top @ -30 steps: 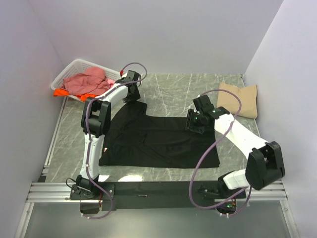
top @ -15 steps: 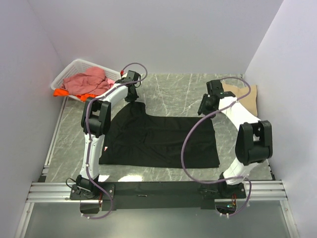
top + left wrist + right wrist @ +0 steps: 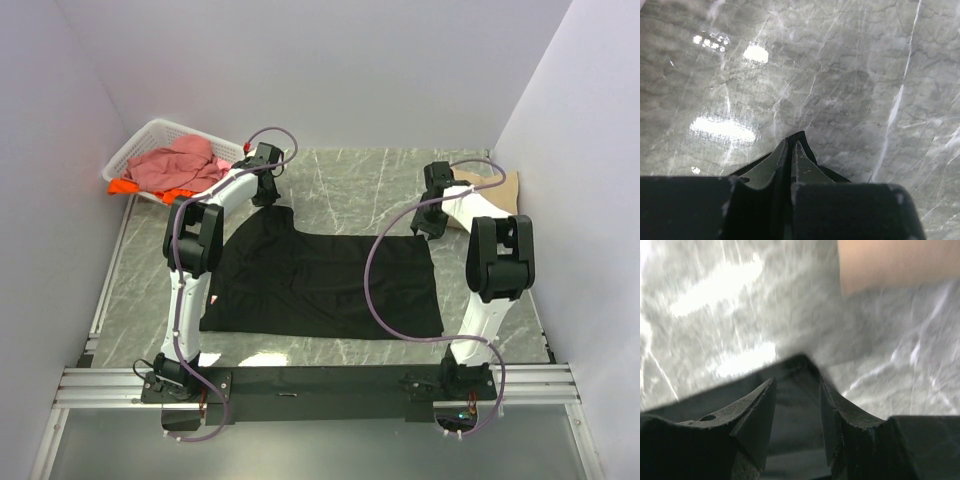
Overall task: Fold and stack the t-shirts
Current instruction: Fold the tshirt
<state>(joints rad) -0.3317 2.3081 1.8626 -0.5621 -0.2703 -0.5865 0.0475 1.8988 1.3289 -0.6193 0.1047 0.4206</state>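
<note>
Two corners covered: the right tool (image 3: 796, 383) has swung to the two-o'clock corner of the black shirt (image 3: 320, 285) and sits spread astride it. The left tool (image 3: 791, 144) pinches the eleven-o'clock corner; folding looks near.

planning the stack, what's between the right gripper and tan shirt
Past the corner of the black t-shirt under the right gripper, only bare marble table reaches the tan t-shirt; the right wrist view shows it.

Surface (image 3: 350, 180): grey marble-look top, pale veins, glare patches. Items lying directly on it, 3 pcs:
1. black t-shirt (image 3: 320, 285), spread flat, centre to near edge.
2. tan t-shirt (image 3: 508, 188), far R corner, partly hidden, apart from no. 1.
3. white lattice basket (image 3: 140, 140), far L corner.
</note>
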